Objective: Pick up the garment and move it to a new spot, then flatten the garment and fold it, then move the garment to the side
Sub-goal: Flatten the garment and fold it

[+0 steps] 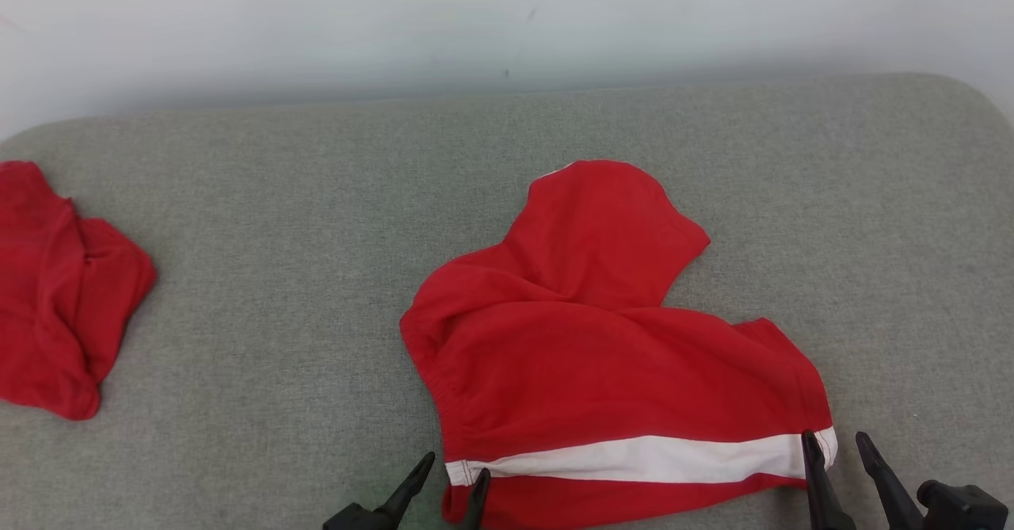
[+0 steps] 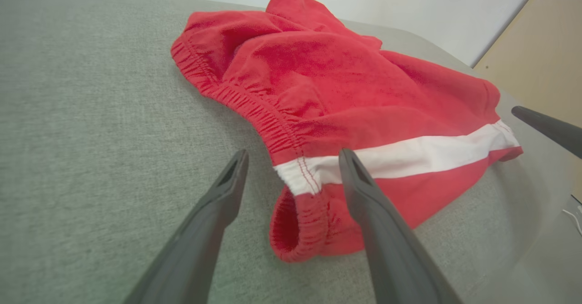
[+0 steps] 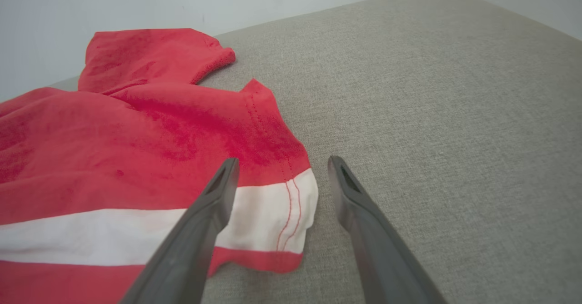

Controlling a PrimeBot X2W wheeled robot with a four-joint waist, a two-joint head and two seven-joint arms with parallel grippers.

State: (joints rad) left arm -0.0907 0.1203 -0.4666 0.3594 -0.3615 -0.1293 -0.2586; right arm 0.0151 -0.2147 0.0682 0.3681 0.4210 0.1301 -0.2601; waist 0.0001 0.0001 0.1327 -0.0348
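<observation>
The garment (image 1: 602, 356) is a pair of red shorts with a white stripe, lying rumpled on the grey cushion, one leg pointing away. Its elastic waistband (image 2: 254, 108) faces left. My left gripper (image 1: 458, 470) is open at the near left corner, its fingers either side of the stripe's waistband end (image 2: 300, 176). My right gripper (image 1: 836, 449) is open at the near right corner, one finger over the stripe's hem end (image 3: 273, 213), the other over bare cushion. In the left wrist view my left gripper (image 2: 293, 156) straddles the waistband; in the right wrist view my right gripper (image 3: 282, 163) straddles the hem edge.
Another red garment (image 1: 55, 292) lies crumpled at the far left of the grey cushion (image 1: 301, 276). A pale wall (image 1: 507, 23) runs behind the cushion. A tan panel (image 2: 541, 54) stands beyond the cushion's right end.
</observation>
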